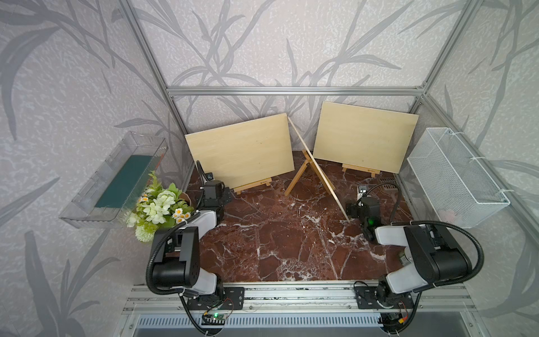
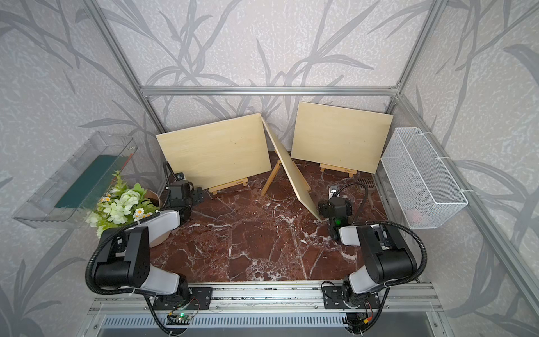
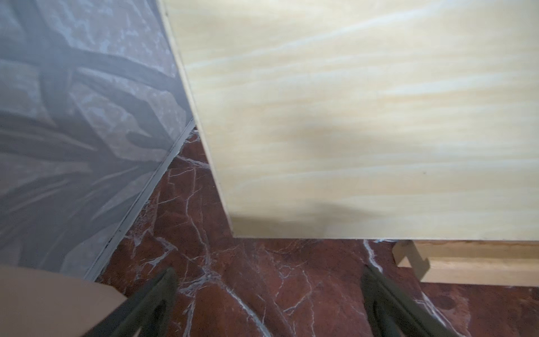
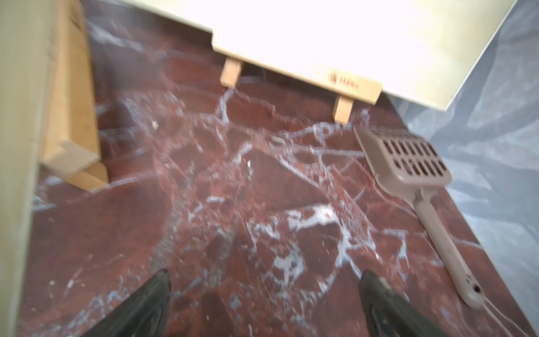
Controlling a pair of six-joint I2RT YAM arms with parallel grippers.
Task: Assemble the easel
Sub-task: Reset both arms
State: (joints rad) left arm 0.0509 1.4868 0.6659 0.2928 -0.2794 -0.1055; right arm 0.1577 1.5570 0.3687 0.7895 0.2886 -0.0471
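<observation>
While boards (image 1: 242, 148) lean on three easels (image 1: 253, 184), the left gripper (image 3: 269, 271) and right gripper (image 4: 266, 272) hover above the counter (image 1: 277, 233), jaws apart, empty.

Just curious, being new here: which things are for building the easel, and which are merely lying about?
For the job: left pale plywood board; middle pale plywood board; right pale plywood board; small wooden easel stands beneath them.
Lying about: white-and-green artificial flower bunch; clear plastic bin; white wire-mesh basket; grey-brown slotted plastic scoop.
</observation>
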